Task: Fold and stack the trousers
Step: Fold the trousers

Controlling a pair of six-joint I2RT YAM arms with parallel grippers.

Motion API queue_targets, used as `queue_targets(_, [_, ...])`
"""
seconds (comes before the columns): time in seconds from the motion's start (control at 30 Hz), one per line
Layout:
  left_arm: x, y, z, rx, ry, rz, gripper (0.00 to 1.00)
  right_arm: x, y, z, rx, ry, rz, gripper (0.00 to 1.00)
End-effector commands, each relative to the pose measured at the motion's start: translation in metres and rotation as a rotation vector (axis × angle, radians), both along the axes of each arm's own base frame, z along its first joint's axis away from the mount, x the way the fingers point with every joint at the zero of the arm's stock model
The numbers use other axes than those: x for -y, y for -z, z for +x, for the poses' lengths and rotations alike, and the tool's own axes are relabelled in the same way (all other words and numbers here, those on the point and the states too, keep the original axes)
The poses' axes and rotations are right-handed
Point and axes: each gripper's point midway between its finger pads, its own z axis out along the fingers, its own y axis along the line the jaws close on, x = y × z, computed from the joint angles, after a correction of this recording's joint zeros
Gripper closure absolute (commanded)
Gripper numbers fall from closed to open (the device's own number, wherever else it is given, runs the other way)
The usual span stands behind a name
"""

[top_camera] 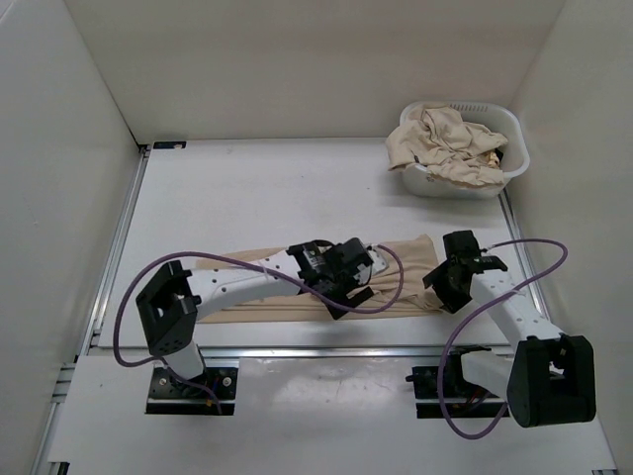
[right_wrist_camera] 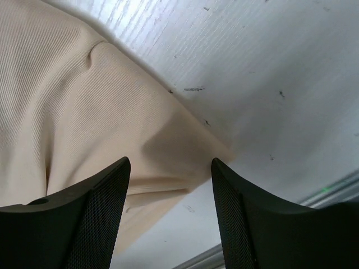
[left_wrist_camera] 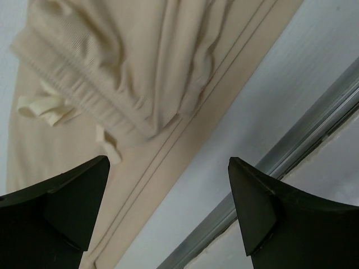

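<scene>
- Right now I judge the fold well under way: one pair of trousers [top_camera: 410,255] lies flat along the near edge of the counter [top_camera: 247,188], and neither arm grips it.
- My left gripper [left_wrist_camera: 168,163] hangs wide open over the gathered waistband [left_wrist_camera: 84,95]. My right gripper [right_wrist_camera: 171,163] is open too, above the cloth's right-hand corner.
- Next, I reckon, both must drop and pinch an edge.
- The fabric is thin, finely ribbed and soft, so it will likely sag.
- Spare pairs [top_camera: 450,139] sit crumpled in the white basket [top_camera: 514,134] at the far right corner.

The beige trousers [left_wrist_camera: 140,67] lie bunched on the white bench [left_wrist_camera: 280,101], with a soft string [left_wrist_camera: 45,109] poking out by the top band. The left pincer [left_wrist_camera: 168,168] is spread wide above them, holding nothing, near a metal rail [left_wrist_camera: 291,151].
</scene>
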Motion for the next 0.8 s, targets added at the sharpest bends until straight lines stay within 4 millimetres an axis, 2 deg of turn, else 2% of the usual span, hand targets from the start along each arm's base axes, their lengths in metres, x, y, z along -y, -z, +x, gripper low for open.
queue_targets(0.0, [0.036,-0.007,0.001,0.098,0.034,-0.092,0.02,-0.012,0.008,0.008,0.043,0.047,0.112,0.35])
queue_targets(0.03, [0.043,-0.003,-0.003,0.098,0.049,-0.092,0.04,-0.014,0.013,0.004,0.022,0.057,0.124,0.37])
queue_targets(0.07, [0.046,0.012,-0.009,0.098,0.067,-0.062,0.04,-0.012,0.015,0.003,0.023,0.077,0.127,0.37])
queue_targets(0.13, [0.052,0.02,0.003,0.153,0.039,-0.06,0.07,-0.012,0.019,0.002,0.02,0.077,0.127,0.37])
queue_targets(0.17, [0.052,0.03,0.01,0.175,0.023,-0.031,0.08,-0.012,0.021,-0.001,0.012,0.086,0.128,0.37])
queue_targets(0.23, [0.056,0.042,0.013,0.18,0.019,-0.02,0.11,-0.01,0.022,-0.001,0.014,0.098,0.121,0.38])
queue_targets(0.33, [0.047,0.069,0.01,0.157,0.024,0.04,0.12,-0.004,0.025,-0.005,-0.001,0.127,0.098,0.39])
queue_targets(0.43, [0.034,0.082,0.02,0.22,-0.012,0.101,0.18,0.002,0.026,-0.007,-0.007,0.149,0.087,0.43])
queue_targets(0.47, [0.034,0.08,0.023,0.239,-0.021,0.099,0.21,0.003,0.029,-0.013,-0.027,0.15,0.083,0.48])
queue_targets(0.5, [0.032,0.079,0.026,0.256,-0.031,0.107,0.25,0.004,0.03,-0.012,-0.027,0.159,0.083,0.52])
queue_targets(0.53, [0.032,0.079,0.026,0.257,-0.031,0.107,0.35,0.007,0.032,-0.016,-0.044,0.163,0.07,0.58])
queue_targets(0.63, [0.036,0.067,0.029,0.274,-0.039,0.082,0.54,0.013,0.038,-0.024,-0.084,0.19,0.053,0.73])
queue_targets(0.67, [0.033,0.07,0.028,0.271,-0.038,0.09,0.69,0.015,0.038,-0.026,-0.093,0.2,0.052,0.76])
queue_targets(0.73, [0.03,0.065,0.028,0.283,-0.044,0.087,0.86,0.019,0.04,-0.03,-0.115,0.193,0.035,0.85])
queue_targets(0.77, [0.024,0.069,0.026,0.276,-0.041,0.107,0.86,0.021,0.042,-0.031,-0.123,0.195,0.025,0.86])
